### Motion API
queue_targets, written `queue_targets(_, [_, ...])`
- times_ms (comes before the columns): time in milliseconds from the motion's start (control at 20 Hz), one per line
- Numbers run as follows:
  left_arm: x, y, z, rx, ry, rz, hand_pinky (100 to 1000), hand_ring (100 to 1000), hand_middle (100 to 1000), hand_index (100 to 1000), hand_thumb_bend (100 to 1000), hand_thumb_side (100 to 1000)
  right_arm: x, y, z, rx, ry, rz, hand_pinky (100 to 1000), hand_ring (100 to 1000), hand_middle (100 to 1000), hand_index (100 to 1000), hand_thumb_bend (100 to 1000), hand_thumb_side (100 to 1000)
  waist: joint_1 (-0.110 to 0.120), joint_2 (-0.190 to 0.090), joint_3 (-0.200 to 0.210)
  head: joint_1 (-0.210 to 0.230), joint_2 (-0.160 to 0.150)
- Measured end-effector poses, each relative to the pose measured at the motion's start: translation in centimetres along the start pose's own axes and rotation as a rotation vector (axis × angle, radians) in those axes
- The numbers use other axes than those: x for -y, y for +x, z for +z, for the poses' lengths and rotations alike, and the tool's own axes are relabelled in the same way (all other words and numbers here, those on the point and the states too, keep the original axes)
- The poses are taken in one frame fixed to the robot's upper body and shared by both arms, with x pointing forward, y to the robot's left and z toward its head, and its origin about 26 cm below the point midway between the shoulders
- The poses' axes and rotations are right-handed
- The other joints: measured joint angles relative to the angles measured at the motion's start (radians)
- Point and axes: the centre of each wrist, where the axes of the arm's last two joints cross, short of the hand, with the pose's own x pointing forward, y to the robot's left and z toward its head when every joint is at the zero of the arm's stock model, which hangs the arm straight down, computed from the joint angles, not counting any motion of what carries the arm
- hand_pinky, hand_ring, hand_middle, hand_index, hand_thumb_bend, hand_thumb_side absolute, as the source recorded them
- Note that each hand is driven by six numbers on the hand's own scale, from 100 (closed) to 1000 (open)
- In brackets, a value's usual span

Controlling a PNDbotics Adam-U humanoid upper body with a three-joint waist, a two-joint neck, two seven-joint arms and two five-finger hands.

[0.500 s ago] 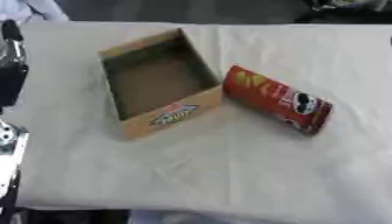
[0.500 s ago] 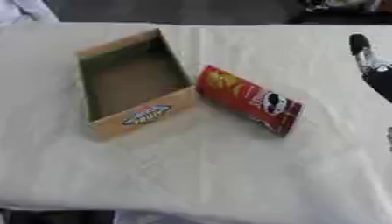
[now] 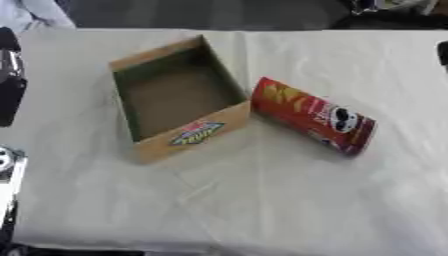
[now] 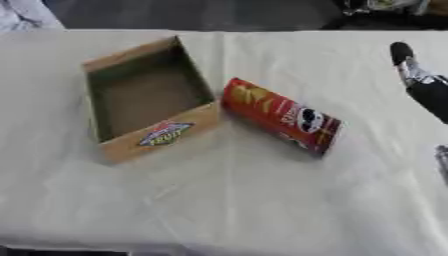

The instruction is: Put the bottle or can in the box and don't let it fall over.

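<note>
2 hands noted, neither in contact with anything. My right hand (image 4: 418, 80) shows at the right edge, well apart from the can; whether its fingers are spread or curled I cannot tell. My left hand (image 3: 10, 75) shows only as dark parts at the left edge, state likewise unclear. The red can (image 4: 280, 116) lies on its side on the table (image 4: 262, 210), just beside the open cardboard box (image 4: 147, 135), which holds nothing. Finding: task not begun; grasping, uprighting and placing remain.
</note>
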Motion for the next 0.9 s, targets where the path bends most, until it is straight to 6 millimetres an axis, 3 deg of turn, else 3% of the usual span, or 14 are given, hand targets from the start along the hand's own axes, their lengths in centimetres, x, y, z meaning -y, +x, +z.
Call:
queue_targets(550, [0.0,0.0,0.0,0.0,0.0,-0.001,719,906,756,769,453,686,-0.5,1.3,-0.1,0.072,0.32,-0.039,906,960,853,911,690,443,-0.002,0.0,0.0,-0.007,0.0])
queue_targets(900, [0.0,0.0,0.0,0.0,0.0,-0.001,719,906,756,769,454,686,-0.7,1.4,0.1,0.122,0.428,-0.047,899,944,843,904,736,469,-0.002,0.0,0.001,-0.009,0.0])
